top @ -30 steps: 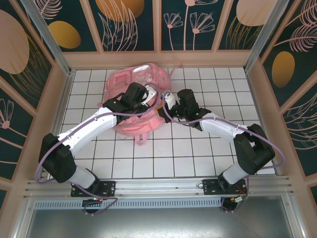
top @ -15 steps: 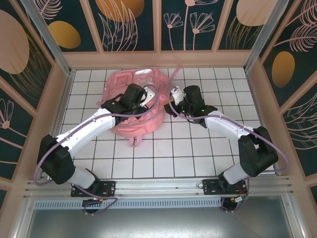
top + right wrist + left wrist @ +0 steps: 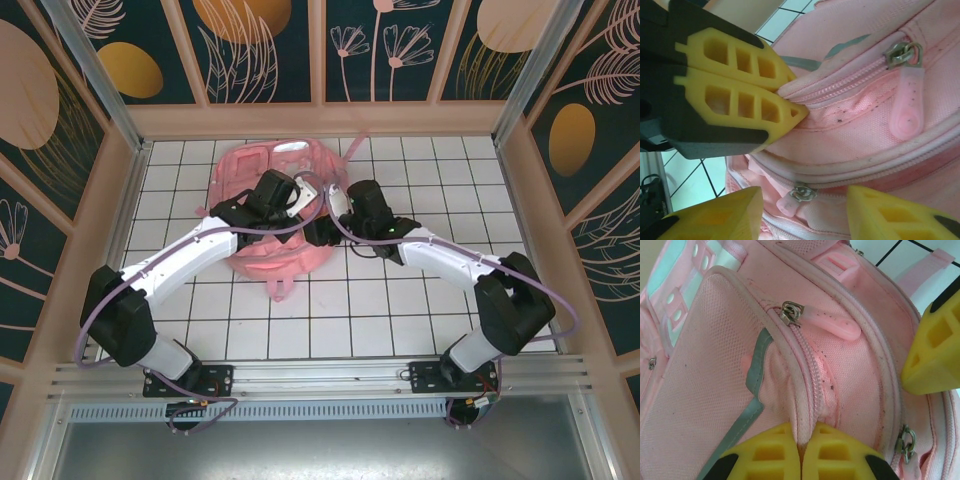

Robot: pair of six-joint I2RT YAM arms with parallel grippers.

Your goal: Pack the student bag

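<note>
The student bag (image 3: 245, 165), a big soft pink backpack, lies slumped on the white tiled surface (image 3: 400, 300) towards the far side, left of centre. Both my arms reach in and meet over its near right edge.

My left claw (image 3: 800, 440) is closed, its yellow pads pressed together on a ridge of pink fabric at the zip seam of a front pocket. The seam runs up from the pinch to a metal slider with a pink rubber zip pull (image 3: 832, 325) lying flat. A grey reflective stripe (image 3: 747, 405) crosses the pocket panel just left of the seam.

My right claw (image 3: 802, 210) has its pads apart and grips nothing. It hovers just beside the left claw, over the bag. A second, lower zip pull (image 3: 790, 200) sits in the gap beyond its pads. I cannot tell whether either pad touches the cloth.

How I judge it will handle:
- The bag looks light and limp. The fabric bunches and folds where I pinch it, so it will sag and shift, not hold its shape.
- The mesh-weave cloth should give the pads fair grip.
- A pinch on loose fabric lifts only that fold. The seam ridge is the firmer hold for anchoring.
- The rubber zip pulls are small and floppy. They are the places to take hold to open a pocket, with the other claw bracing the seam so the whole bag does not drag along.
</note>
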